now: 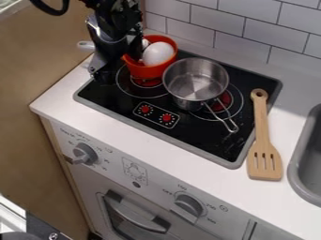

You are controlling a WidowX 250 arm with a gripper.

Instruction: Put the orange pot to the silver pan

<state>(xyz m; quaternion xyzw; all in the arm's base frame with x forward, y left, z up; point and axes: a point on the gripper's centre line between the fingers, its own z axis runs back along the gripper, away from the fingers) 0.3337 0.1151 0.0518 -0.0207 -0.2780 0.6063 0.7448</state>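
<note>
- Camera view: the gripper hangs at upper left, its two fingers spread apart, one out to the left and the other close by the pot's left rim; nothing appears grasped.
- The pot, orange and upright on the rear-left burner, lies immediately to the right of the gripper; two white eggs are inside.
- That sideways offset decides the next move: the near rim is probably the easiest hold, needing one finger inside and one out. Whether either is already over the rim, I cannot tell.
- The pan sits right of the pot and nearer the camera, very close to it, its long handle pointing down and right, away from the gripper.
- The carry would then be short, rightward and slightly toward the camera; a low lift could knock the pan, and tilting might roll the eggs.
</note>
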